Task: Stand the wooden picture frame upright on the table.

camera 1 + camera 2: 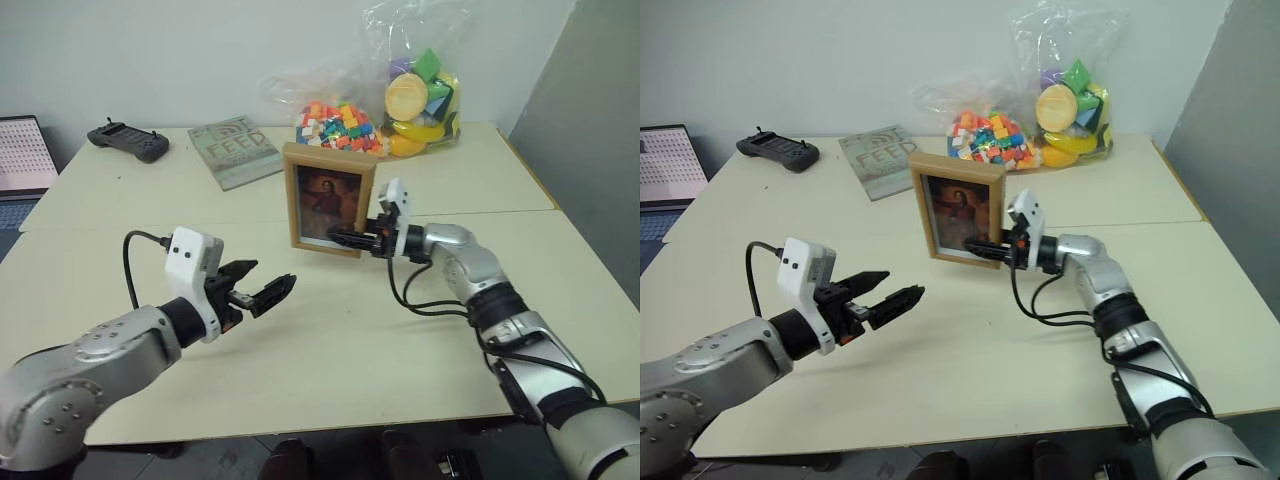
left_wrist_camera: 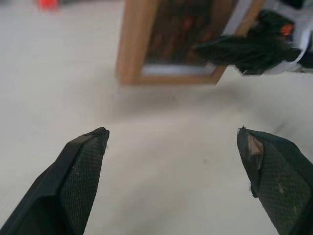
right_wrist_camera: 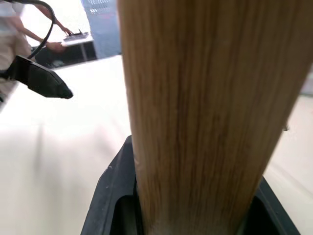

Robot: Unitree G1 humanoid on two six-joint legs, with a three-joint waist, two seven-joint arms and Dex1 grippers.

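Wooden picture frame (image 1: 330, 199) is held upright above the middle of the table (image 1: 330, 340), its face with the dark portrait turned toward the robot and its bottom edge clear of the pale tabletop just in front of the thin seam line. The right gripper (image 1: 352, 238) reaches in from the right side and is closed on the frame's lower right edge; in the right wrist view the wood grain of that edge rises straight up between the two black fingers (image 3: 110, 196), which press against it on either side. The left gripper (image 1: 262, 290) hovers above the table in front of the frame and a little to its left, well apart from it, with its jaws spread wide and nothing between them; the left wrist view shows its two fingertips (image 2: 80, 171) far apart over bare tabletop, with the base of the frame and the other gripper beyond. Behind the frame, toward the far edge, a grey book (image 1: 234, 151) lies flat, and to the left of it sits a black controller (image 1: 128, 140). To the right of the book a clear bag of small coloured blocks (image 1: 340, 122) rests beside a taller clear bag of toys (image 1: 422, 95).
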